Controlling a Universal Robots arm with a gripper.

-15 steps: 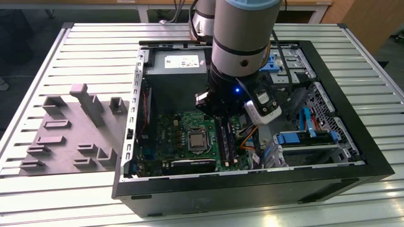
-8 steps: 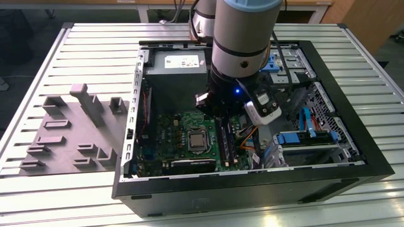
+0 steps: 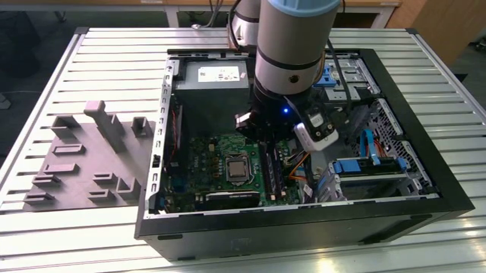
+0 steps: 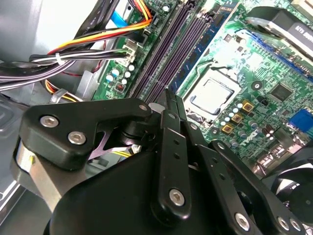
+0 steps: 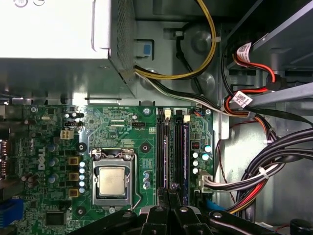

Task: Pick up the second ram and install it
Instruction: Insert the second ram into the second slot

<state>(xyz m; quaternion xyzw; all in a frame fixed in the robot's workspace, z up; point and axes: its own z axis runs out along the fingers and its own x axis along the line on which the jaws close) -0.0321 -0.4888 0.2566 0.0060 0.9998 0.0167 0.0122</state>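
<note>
My gripper (image 5: 168, 190) is down inside the open computer case (image 3: 425, 207), over the long black slots of the green board (image 5: 117, 128). Its fingers (image 4: 168, 127) are shut, with a thin gap between the tips. The second ram (image 5: 167, 156) shows edge-on as a thin dark strip running out from the fingertips along a slot. A dark ram stick with chips (image 5: 185, 156) stands in a neighbouring slot. In the exterior view the arm (image 3: 292, 51) reaches straight down and hides the fingertips.
A processor socket (image 5: 113, 180) lies beside the slots. Bundled cables (image 5: 264, 171) and a metal box (image 5: 58, 29) crowd the case. Blue drive brackets (image 3: 357, 166) sit at the exterior view's right. A grey plastic holder with uprights (image 3: 91, 153) lies left of the case.
</note>
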